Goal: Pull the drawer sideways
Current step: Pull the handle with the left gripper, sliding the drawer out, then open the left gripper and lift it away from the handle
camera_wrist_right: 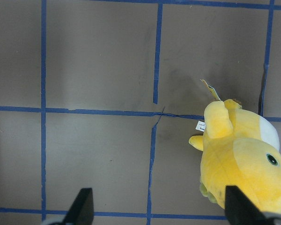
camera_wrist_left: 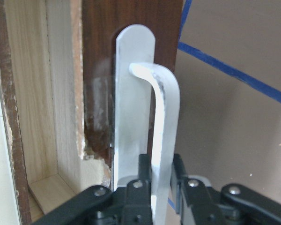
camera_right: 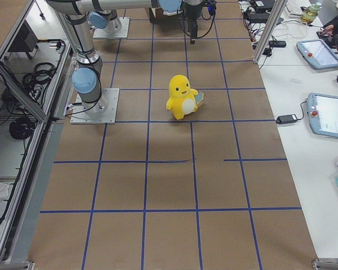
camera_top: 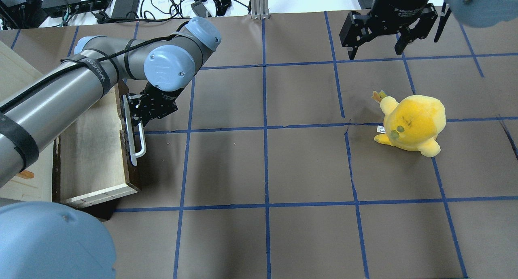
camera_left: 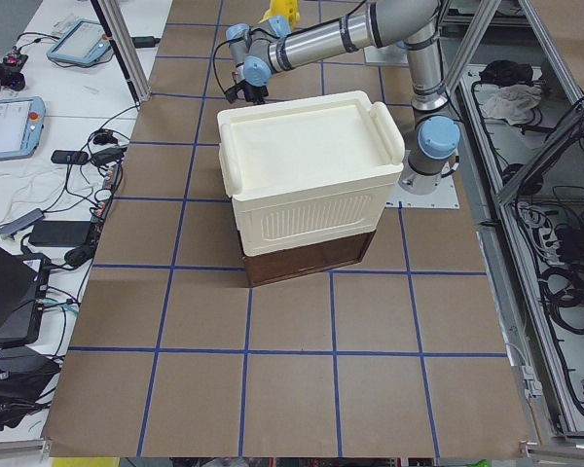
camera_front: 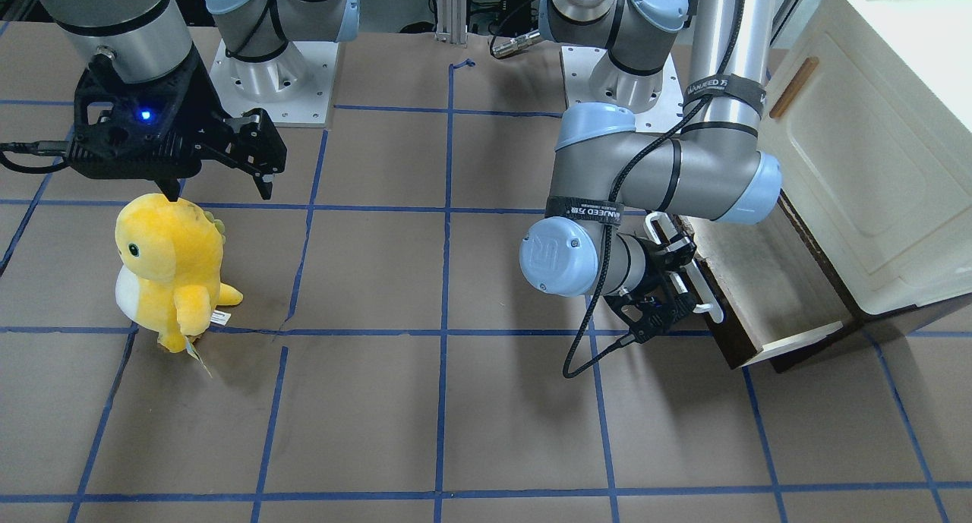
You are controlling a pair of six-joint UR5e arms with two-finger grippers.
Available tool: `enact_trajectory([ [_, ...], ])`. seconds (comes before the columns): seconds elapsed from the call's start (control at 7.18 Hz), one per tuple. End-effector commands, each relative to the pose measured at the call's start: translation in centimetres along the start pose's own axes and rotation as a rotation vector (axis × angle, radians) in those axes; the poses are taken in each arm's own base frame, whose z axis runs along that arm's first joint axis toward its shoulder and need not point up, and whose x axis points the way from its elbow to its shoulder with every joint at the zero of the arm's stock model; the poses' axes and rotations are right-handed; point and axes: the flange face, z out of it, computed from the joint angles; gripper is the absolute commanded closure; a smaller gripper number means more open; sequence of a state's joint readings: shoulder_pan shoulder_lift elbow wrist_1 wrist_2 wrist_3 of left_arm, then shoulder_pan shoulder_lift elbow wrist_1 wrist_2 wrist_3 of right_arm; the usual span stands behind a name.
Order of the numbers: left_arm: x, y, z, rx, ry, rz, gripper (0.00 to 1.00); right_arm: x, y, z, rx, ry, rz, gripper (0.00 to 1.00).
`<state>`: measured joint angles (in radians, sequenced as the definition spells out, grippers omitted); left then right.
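Note:
The drawer (camera_top: 91, 149) stands pulled out from under the cream-white box, its pale wood tray open and its dark brown front panel (camera_wrist_left: 131, 56) facing the table's middle. Its white bar handle (camera_top: 135, 135) runs along the panel. My left gripper (camera_top: 139, 116) is opening at the handle (camera_wrist_left: 161, 140); the wrist view shows both fingers on either side of the bar. In the front-facing view the left gripper (camera_front: 678, 280) sits at the handle (camera_front: 702, 284) too. My right gripper (camera_top: 376, 42) is open and empty, hanging above the table at the far right.
A yellow plush toy (camera_top: 410, 123) stands on the right half of the table, below the right gripper (camera_front: 220, 178). The cream-white lidded box (camera_left: 307, 180) sits over the drawer's housing at the table's left end. Blue tape lines grid the brown tabletop.

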<state>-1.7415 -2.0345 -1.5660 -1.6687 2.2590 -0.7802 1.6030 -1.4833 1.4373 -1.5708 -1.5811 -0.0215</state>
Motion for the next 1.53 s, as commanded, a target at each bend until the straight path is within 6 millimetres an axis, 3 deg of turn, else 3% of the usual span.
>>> enact_trajectory([
  [0.0,0.1,0.4,-0.6,0.009,0.009,0.002,0.24,0.0,0.0,0.0,0.0,-0.001,0.0,0.0],
  [0.28,-0.9,0.8,-2.0,0.029,0.029,0.006,0.0,0.0,0.0,0.0,0.0,0.0,0.0,0.0],
  [0.42,-2.0,1.5,-3.9,0.008,0.116,0.036,0.0,0.0,0.0,0.0,0.0,0.0,0.0,0.0],
  [0.7,-6.1,1.2,-10.6,0.028,0.337,0.021,0.0,0.0,0.0,0.0,0.0,-0.001,0.0,0.0],
  [0.97,-9.3,1.1,-15.4,0.115,0.549,0.174,0.0,0.0,0.0,0.0,0.0,-0.001,0.0,0.0],
  [1.25,-12.8,1.2,-17.1,0.138,0.723,0.169,0.0,0.0,0.0,0.0,0.0,-0.001,0.0,0.0],
  [1.39,-15.2,0.3,-16.2,0.129,0.785,0.193,0.0,0.0,0.0,0.0,0.0,0.0,0.0,0.0],
])
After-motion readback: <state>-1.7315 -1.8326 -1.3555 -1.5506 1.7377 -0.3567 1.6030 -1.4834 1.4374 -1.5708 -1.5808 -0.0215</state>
